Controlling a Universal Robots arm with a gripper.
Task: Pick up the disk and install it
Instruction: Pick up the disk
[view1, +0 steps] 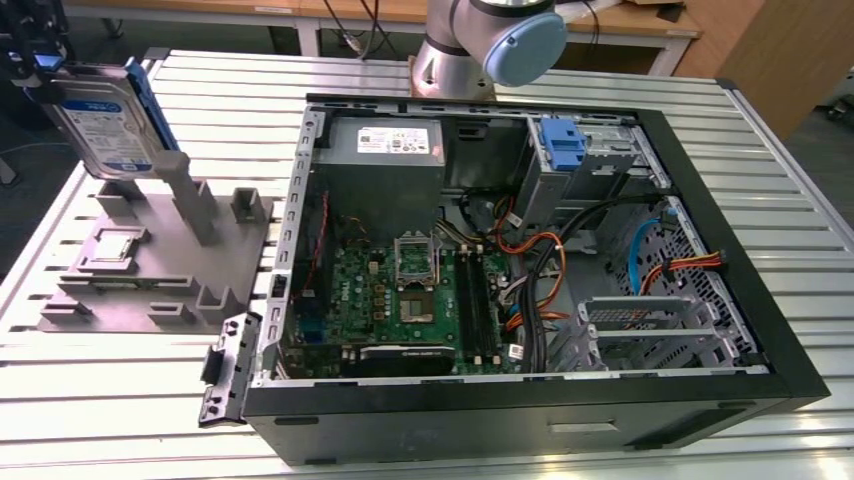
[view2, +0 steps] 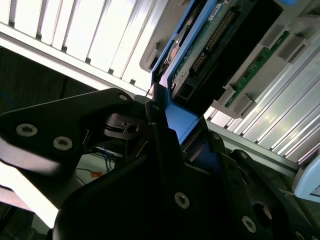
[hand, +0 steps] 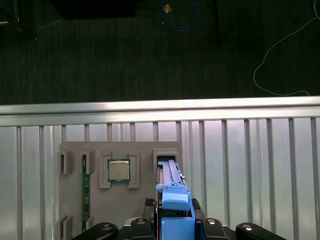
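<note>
The disk (view1: 110, 122), a silver hard drive with a white and blue label in a blue carrier frame, stands on edge at the exterior view's far left, over the tall post of the grey fixture (view1: 160, 270). My gripper (view1: 38, 66) grips its upper end, shut on it. In the first wrist view the blue carrier (hand: 175, 202) sits edge-on between my black fingers (hand: 102, 230), above the fixture's slot (hand: 164, 160). The second wrist view shows the disk's connector side (view2: 215, 35) and my gripper (view2: 175, 125) clamped on the blue frame.
An open computer case (view1: 747, 300) lies on the slatted metal table, with a motherboard (view1: 400, 300), cables, a blue bracket (view1: 561, 145) in the upper bay and a metal drive cage (view1: 647, 325). The arm's base (view1: 467, 50) stands behind it. The fixture holds a chip (hand: 118, 170) and a green memory stick (hand: 86, 192).
</note>
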